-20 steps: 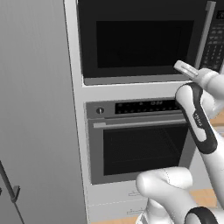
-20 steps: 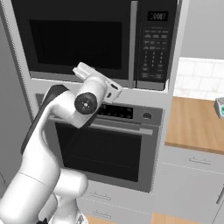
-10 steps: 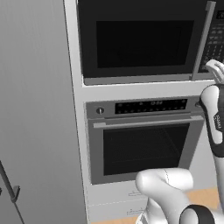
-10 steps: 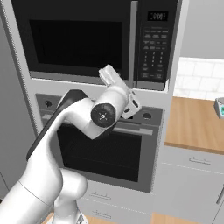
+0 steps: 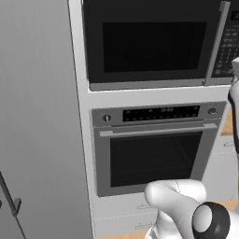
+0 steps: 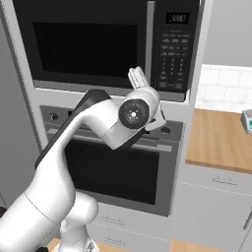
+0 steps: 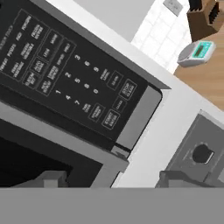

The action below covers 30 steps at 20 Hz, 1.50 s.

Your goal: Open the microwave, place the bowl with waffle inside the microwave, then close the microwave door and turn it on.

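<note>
So the arm comes up from the base, bends at the elbow in front of the oven, and the wrist sits right under the bottom edge of the microwave, about where the door meets the keypad. In the right base view the gripper pokes up at around 12 o'clock from the round wrist joint, just beside the lower end of the grey bar handle. The microwave door is shut.

In the hand view the two grey fingertips stand well apart, one at 7 o'clock and one at 5 o'clock, with the handle's bottom end roughly between them. Jaws look wide open, nothing held, and I can't tell if they're touching the handle. A small scale sits on the wooden counter at 2 o'clock.
</note>
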### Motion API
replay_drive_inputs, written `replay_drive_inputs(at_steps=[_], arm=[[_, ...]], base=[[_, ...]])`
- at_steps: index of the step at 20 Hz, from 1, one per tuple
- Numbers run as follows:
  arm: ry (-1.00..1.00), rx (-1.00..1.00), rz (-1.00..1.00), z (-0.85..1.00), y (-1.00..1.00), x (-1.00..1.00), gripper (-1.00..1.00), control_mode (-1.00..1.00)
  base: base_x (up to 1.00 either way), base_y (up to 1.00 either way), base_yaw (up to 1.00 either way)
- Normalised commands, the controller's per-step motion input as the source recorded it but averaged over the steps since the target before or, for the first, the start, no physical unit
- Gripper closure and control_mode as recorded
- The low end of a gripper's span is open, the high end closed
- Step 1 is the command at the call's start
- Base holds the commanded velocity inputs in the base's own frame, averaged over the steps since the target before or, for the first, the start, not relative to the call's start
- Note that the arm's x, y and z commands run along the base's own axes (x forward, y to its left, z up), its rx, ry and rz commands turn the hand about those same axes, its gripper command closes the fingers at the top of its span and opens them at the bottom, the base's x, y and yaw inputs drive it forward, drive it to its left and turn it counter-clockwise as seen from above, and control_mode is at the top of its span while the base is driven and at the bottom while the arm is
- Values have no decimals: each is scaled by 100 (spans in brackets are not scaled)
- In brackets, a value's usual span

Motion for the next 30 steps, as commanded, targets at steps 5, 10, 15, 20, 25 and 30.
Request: replay_drive_inputs(at_steps=[5,10,15,20,25,30], arm=[[1,30,-4,-15,0,-9,100,-100],[-1,38,-5,0,-9,0,100,-100],[-10,20,-10,-3,0,25,100,-100],[-15,0,-8,-5,0,54,100,-100],[-1,0,0,-8,0,30,100,-100],[1,0,1,0,-8,25,100,-100]], base=[[0,0,0],[0,0,0],[0,0,0],[0,0,0],[0,0,0],[0,0,0]])
